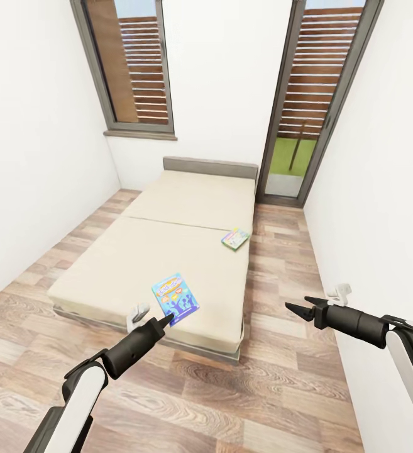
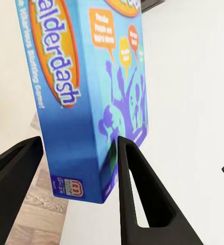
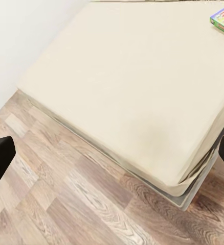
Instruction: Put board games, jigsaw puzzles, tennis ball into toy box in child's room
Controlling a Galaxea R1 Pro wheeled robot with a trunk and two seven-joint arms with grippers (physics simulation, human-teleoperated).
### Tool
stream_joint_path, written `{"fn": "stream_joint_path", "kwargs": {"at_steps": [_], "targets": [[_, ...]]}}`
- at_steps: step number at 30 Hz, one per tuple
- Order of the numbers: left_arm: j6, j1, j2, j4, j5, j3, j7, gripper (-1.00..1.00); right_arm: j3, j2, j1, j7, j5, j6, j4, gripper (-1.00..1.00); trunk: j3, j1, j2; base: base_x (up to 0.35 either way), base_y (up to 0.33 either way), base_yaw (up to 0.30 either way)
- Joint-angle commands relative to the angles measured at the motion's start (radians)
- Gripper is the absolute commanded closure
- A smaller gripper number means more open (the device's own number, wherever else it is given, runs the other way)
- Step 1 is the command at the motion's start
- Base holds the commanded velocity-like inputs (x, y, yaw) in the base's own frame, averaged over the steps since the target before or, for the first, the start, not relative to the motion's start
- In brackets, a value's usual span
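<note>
Wide beige-mattressed bed point(image 1: 168, 251) bearing a white-green flat game box point(image 1: 236, 238) near its right edge; left gripper point(image 1: 162, 321) clamped on a blue flat "Balderdash" game box point(image 2: 86, 92) above the bed's foot; right gripper point(image 1: 297, 309) spread, empty, over wood-plank floor point(image 1: 281, 390).

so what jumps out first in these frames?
The blue board game: the left tool has it between its fingers, lifted over the near corner of the beige bed. Next, a green-and-white game box lying at the bed's right edge, further back. The right tool hangs open over the wood floor beside the bed, holding nothing.
</note>
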Motion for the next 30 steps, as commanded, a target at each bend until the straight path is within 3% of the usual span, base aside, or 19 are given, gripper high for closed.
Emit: {"fn": "stream_joint_path", "kwargs": {"at_steps": [1, 30], "targets": [[0.003, -0.001, 0.000, 0.000, 0.001, 0.000, 0.000, 1.00, -0.001, 0.000, -0.001, 0.002, -0.002, 0.005, 0.000, -1.00, 0.000, 0.001, -0.002, 0.000, 0.000, 0.000], [0.004, -0.001, 0.000, 0.000, 0.000, 0.000, 0.000, 1.00, -0.001, 0.000, 0.000, 0.002, -0.002, 0.005, 0.000, -1.00, 0.048, 0.001, -0.002, 0.000, 0.000, 0.000]]}}
